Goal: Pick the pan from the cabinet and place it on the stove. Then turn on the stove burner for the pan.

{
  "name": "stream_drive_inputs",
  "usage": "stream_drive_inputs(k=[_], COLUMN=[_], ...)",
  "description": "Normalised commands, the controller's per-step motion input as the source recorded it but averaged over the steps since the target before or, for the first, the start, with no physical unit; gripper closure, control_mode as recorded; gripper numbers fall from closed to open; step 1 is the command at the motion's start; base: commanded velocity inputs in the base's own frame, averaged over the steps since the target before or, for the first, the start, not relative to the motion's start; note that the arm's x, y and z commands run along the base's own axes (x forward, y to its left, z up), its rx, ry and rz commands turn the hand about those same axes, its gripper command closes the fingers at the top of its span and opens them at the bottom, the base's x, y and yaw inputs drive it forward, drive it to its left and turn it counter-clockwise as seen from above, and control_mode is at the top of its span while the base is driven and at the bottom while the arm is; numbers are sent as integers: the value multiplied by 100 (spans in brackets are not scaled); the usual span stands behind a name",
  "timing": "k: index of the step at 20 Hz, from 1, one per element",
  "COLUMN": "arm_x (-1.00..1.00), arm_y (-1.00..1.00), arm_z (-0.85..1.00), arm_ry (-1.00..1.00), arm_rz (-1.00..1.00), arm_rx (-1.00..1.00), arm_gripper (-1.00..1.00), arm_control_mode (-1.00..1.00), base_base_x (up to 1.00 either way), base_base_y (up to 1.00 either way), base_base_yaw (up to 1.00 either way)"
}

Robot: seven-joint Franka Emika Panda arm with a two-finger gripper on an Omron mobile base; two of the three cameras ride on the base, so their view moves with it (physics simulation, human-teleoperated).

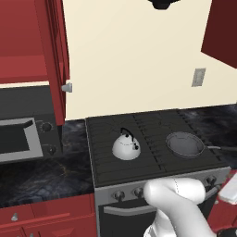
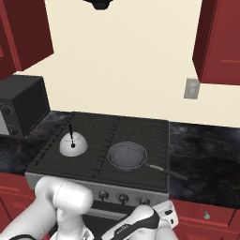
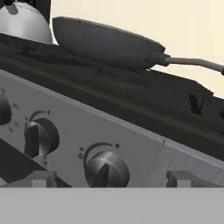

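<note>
Pan (image 1: 185,144) already on stove (image 1: 148,162), front right grate, beside kettle (image 1: 126,147). Claw (image 3: 109,179) spread wide, empty, low before knob (image 3: 106,168) on steel front, probably the pan's burner. Left: grip, turn, burner on.

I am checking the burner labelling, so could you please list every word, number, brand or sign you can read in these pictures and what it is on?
No readable text anywhere.
Stove front: small marks around the knobs in the hand view, dots and arcs only, too blurred to read.
Robot forearm: a faint dark marking in the right base view, too small to read.
</note>
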Motion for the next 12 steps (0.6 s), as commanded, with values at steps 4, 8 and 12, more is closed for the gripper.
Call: stream_drive_inputs(k=[4,8,12], arm_x=[0,0,0], arm_y=[0,5,15], arm_z=[-8,0,0], arm_ry=[0,0,0], arm_rz=[-12,-11,-12], arm_rx=[16,14,11], arm_gripper=[-100,-100,-100], arm_control_mode=[-100,-100,-100], base_base_x=[0,0,0], base_base_y=[0,0,0], base_base_yaw=[0,0,0])
